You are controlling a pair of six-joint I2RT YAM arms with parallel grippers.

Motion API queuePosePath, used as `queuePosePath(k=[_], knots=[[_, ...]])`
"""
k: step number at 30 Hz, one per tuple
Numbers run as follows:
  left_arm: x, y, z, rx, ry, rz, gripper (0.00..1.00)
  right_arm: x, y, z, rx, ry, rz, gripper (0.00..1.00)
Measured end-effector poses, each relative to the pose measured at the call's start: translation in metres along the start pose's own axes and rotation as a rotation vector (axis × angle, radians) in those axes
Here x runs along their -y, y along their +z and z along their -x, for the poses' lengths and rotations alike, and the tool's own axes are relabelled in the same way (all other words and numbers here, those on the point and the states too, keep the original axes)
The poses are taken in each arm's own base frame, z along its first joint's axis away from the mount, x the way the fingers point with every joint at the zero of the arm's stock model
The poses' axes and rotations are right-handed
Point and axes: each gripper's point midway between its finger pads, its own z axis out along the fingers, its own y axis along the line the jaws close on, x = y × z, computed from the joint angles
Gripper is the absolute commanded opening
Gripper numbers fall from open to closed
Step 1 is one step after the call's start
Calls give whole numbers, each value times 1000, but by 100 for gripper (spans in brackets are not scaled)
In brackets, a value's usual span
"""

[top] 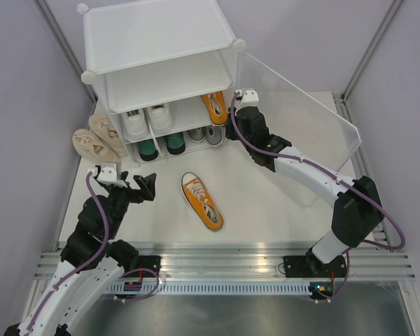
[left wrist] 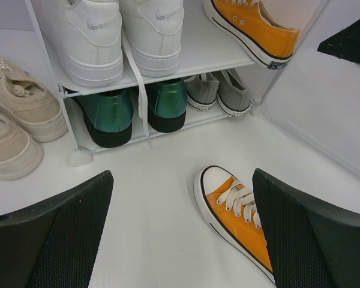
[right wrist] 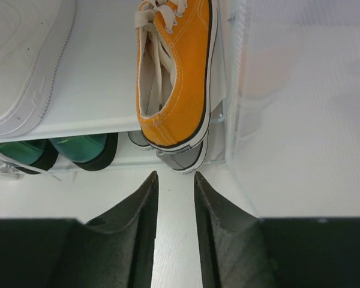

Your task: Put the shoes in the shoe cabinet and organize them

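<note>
**Item 1.** Beige shoes (top: 98,140): a pair on the table (top: 280,210), outside the cabinet (top: 154,42) beside its left wall. They lie ahead and to the left of the left claw (left wrist: 181,180).

**Item 2.** Left claw: spread wide and holding nothing, facing the cabinet front from well short of it.

**Item 3.** Cabinet, white, straight ahead of the left claw. Contents:
- Middle shelf, left: white shoes (left wrist: 108,36), a pair with heels outward. One lace (left wrist: 139,90) hangs down past the shelf edge in front of the tier below.
- Middle shelf, right: shelved orange shoe (right wrist: 177,66), a single shoe with its heel at the shelf's front edge.
- Bottom shelf, left: green shoes (left wrist: 135,111), a pair with dark soles, heels outward.
- Bottom shelf, right: grey shoes (left wrist: 219,93), a pair directly under the shelved orange shoe.

**Item 4.** Loose orange shoe (top: 201,201): on the table with its toe toward the cabinet. It is well below and to the right of the left claw's right finger, which hides part of it in the left wrist view.

**Item 5.** Right claw (right wrist: 175,177): fingers drawn close with only a narrow gap, nothing between them. It sits just in front of the shelved orange shoe's heel without touching it.

**Item 6.** Door (top: 301,119): a clear panel swung open, standing just to the right of the right claw.
</note>
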Motion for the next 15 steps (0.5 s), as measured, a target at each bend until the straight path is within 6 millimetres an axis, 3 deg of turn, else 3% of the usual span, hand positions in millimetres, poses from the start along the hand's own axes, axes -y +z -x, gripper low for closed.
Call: queuePosePath(k=[3,7,15], knots=[[1,0,0,-2,0,-7,100,-1,-3,-11,-10,6,25,25],[2,0,0,-2,0,-9,100,-1,-1,-28,-43,1,39,24],[1,0,0,-2,0,-9,100,-8,20,-43,-63,-10,60,24]])
